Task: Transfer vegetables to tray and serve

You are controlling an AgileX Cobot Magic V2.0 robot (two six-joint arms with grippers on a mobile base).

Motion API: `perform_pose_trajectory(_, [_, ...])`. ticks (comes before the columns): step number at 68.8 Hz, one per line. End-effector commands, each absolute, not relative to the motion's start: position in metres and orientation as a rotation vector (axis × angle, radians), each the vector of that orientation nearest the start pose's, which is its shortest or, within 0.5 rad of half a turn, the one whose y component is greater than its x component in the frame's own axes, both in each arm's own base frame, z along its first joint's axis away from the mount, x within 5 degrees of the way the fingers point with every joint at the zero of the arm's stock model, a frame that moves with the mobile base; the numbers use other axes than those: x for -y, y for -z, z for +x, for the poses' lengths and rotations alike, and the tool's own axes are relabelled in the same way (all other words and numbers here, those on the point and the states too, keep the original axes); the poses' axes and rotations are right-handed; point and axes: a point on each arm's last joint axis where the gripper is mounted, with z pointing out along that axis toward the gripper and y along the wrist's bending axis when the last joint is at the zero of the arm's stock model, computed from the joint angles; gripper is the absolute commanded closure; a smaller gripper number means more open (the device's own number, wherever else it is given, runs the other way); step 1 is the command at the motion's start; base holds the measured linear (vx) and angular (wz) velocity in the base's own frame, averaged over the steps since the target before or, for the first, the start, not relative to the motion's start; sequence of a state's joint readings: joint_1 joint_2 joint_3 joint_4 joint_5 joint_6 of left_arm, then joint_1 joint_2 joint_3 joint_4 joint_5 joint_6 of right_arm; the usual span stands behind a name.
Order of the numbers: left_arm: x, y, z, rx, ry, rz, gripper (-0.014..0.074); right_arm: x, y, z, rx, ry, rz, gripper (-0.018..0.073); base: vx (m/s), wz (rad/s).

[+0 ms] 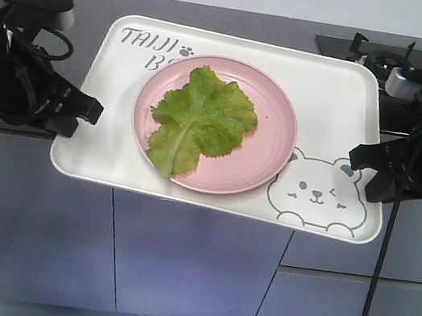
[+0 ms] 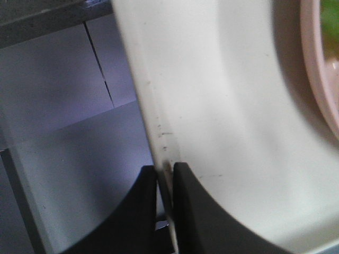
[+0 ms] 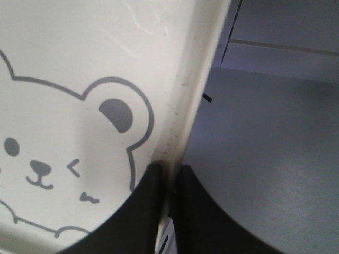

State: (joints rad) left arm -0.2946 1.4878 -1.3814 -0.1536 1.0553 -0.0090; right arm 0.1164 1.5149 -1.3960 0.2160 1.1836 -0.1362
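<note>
Lettuce leaf (image 1: 201, 119), flat and frilly-edged with a pale rib running toward 7 o'clock, lay on the round pink plate (image 1: 275, 128), which sat in the middle of the tray (image 1: 342, 108). Our left jaws were clamped on the tray's thin raised rim at about 8 o'clock. The right jaws pinched the rim at about 4 o'clock, just beside the grey winking bear (image 1: 314, 197). We judged that gripping opposite sides held the smooth, cream-white tray level, so the plate would not slide on its glossy surface. The tray's near edge hung out past the front of the dark table (image 1: 243, 20), which suggested to us that the transfer was done and only the serving was left.
</note>
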Motion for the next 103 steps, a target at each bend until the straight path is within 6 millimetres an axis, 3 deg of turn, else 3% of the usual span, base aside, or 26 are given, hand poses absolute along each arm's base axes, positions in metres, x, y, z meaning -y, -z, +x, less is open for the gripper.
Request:
perform_pose_trajectory(1, [0.1128,-0.3712,0.2867,-2.496,0.433,0.324,0.0602,-0.0626,-0.3620,0.2952,-2.625,-0.388,-0.327,0.0565,0.10,0.03])
perform_pose_trajectory(103, [0.1128,-0.3712,0.2867,-2.496,0.433,0.324,0.0602,-0.0626,-0.3620,0.2952,-2.625,-0.388,-0.327,0.0565,0.10,0.05])
